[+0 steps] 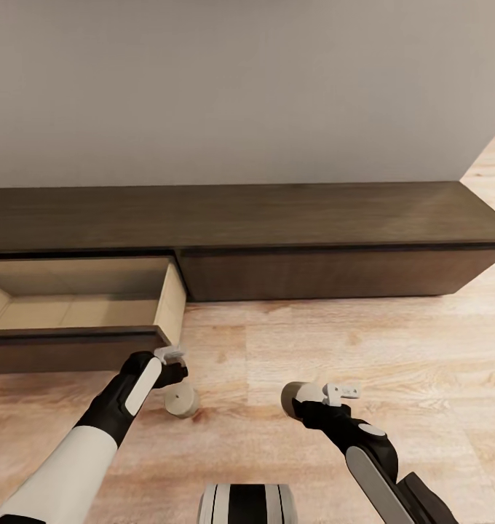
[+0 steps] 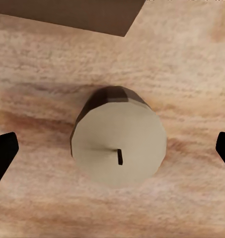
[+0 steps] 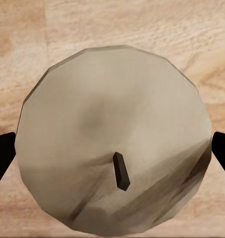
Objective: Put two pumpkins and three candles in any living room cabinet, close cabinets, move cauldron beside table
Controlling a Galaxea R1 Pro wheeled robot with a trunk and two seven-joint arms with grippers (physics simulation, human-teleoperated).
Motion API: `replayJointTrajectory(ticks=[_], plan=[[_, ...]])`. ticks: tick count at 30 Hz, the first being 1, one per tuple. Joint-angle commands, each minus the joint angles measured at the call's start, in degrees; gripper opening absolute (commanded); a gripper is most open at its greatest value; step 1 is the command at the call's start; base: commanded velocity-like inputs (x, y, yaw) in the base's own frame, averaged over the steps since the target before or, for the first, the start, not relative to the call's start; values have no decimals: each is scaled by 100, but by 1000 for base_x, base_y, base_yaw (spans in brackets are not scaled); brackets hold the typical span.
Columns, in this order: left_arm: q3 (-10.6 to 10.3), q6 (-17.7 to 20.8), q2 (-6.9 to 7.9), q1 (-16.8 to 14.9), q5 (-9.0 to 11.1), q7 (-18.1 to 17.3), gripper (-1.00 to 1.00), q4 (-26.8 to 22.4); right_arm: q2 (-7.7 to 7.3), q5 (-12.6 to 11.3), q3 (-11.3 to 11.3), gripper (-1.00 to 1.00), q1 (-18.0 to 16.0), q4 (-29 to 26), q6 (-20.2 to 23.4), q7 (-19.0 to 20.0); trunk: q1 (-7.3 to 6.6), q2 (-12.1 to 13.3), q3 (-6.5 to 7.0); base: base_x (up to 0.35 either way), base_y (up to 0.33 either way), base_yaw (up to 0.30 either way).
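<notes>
A beige candle [image 1: 180, 402] stands upright on the wood floor just in front of the open drawer [image 1: 170, 302] of the long dark cabinet [image 1: 291, 218]. My left gripper [image 1: 177, 377] hangs open right above it; in the left wrist view the candle [image 2: 118, 143] sits between the spread fingertips [image 2: 3, 153], clear of both. My right gripper [image 1: 298, 399] is shut on a second candle [image 1: 292, 397], held tilted off the floor. That candle [image 3: 112, 134] spans the whole gap between the right fingertips [image 3: 221, 148], wick toward the camera.
The drawer's pale beige inside [image 1: 73, 313] looks bare where it shows. The cabinet's right front [image 1: 335, 273] is closed. Light plank floor [image 1: 393, 349] spreads wide to the right, and a plain grey wall [image 1: 240, 87] rises behind the cabinet.
</notes>
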Motion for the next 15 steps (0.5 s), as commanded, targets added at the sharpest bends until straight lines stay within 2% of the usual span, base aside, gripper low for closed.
replayJointTrajectory(ticks=[1, 6, 10, 15], plan=[[-35, -40, 9, 0, 61, 53, 100, -6, -5, -52, 13, -100, -4, -8, -1, -57, 1, -3, -27, 0, 0, 0], [-198, -132, 12, 3, 61, 50, 100, -9, -5, -52, 13, -100, -4, -9, -1, -57, 14, -10, -138, 0, 0, 0], [-398, -393, 23, 11, 62, 28, 100, -13, -8, -52, 8, -100, -7, -9, -1, -57, 24, -15, -226, 0, 0, 0], [-482, -543, 19, 20, 63, -78, 100, -14, -12, -52, 5, -100, -6, -8, -1, -57, 35, -21, -315, 0, 0, 0]])
